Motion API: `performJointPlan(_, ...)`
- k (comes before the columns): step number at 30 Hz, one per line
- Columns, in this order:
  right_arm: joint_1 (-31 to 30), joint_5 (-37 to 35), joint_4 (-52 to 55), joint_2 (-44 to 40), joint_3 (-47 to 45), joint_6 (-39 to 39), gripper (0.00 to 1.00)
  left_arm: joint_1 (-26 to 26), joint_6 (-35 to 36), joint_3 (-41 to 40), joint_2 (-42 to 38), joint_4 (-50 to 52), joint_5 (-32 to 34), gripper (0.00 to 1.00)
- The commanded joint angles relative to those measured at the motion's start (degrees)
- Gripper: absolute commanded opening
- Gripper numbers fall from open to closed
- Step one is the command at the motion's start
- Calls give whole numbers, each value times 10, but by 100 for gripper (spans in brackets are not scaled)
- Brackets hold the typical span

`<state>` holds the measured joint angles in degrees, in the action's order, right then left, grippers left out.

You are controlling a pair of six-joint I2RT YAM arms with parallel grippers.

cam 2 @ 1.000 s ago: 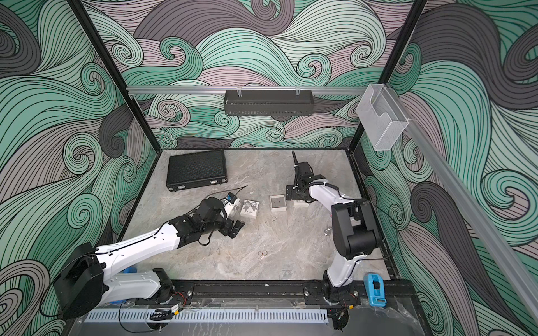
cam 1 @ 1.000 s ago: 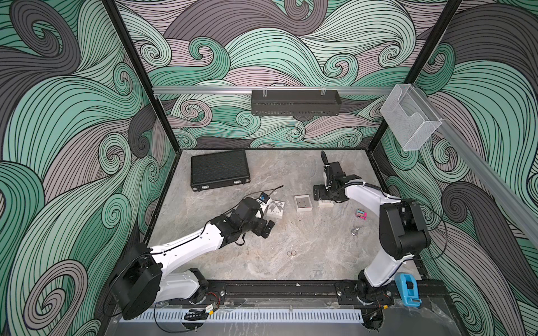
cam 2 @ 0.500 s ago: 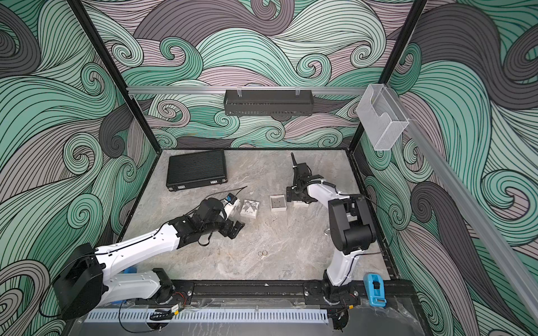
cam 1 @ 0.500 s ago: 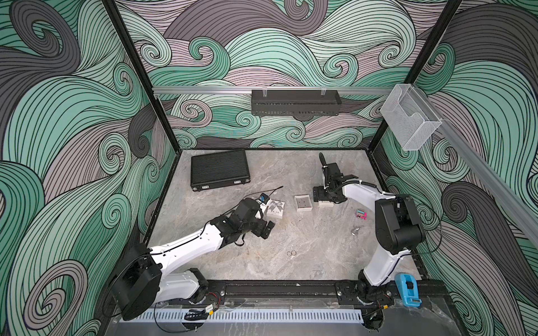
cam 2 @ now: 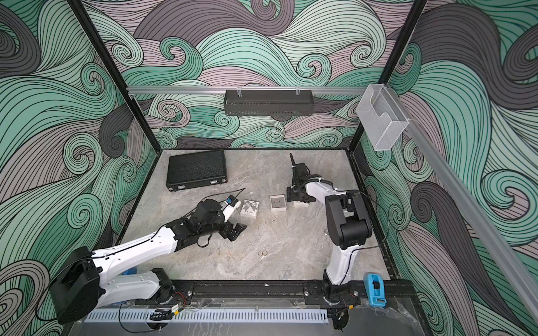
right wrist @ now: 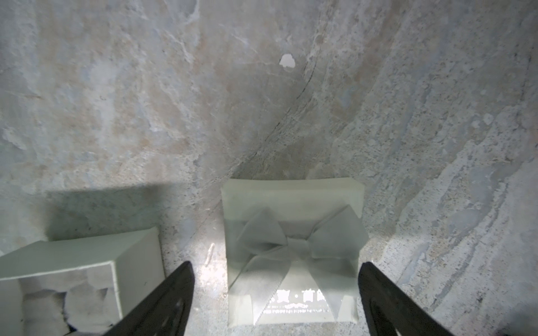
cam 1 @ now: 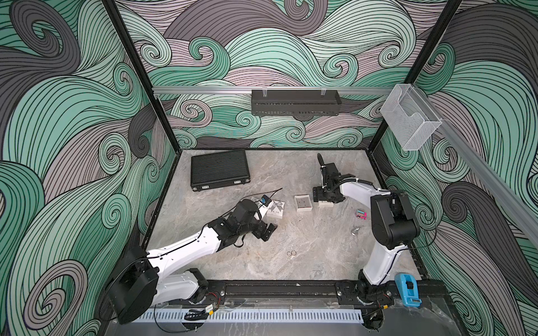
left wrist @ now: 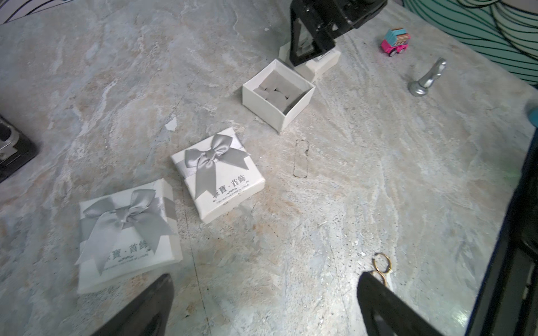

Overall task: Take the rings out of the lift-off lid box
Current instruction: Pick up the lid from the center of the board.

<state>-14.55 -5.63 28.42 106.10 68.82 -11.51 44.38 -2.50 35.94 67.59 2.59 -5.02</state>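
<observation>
Openly, rings (cam 1: 292, 253) rest on a marbled tabletop (cam 1: 320, 267) amid swirl-patterned walls (cam 1: 72, 145).

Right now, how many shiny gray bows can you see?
3. One bow lies nearest the left gripper, a second bow sits beside it toward the open box, and a third bow is between the right gripper fingers. Others could be hidden under the arms.
</observation>
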Motion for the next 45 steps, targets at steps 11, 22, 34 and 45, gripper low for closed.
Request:
performJointPlan(11, 0, 4, 20, 21, 16, -19, 82, -1, 37, -18, -27, -32, -44, 98)
performJointPlan(22, -1, -5, 27, 16, 12, -26, 88, -1, 32, -21, -28, -32, -39, 99)
performJointPlan(34, -2, -1, 20, 32, 17, -46, 85, -1, 29, -17, -21, -29, -39, 99)
performJointPlan(45, -1, 0, 19, 35, 23, -45, 79, -1, 27, -17, -19, -29, -39, 99)
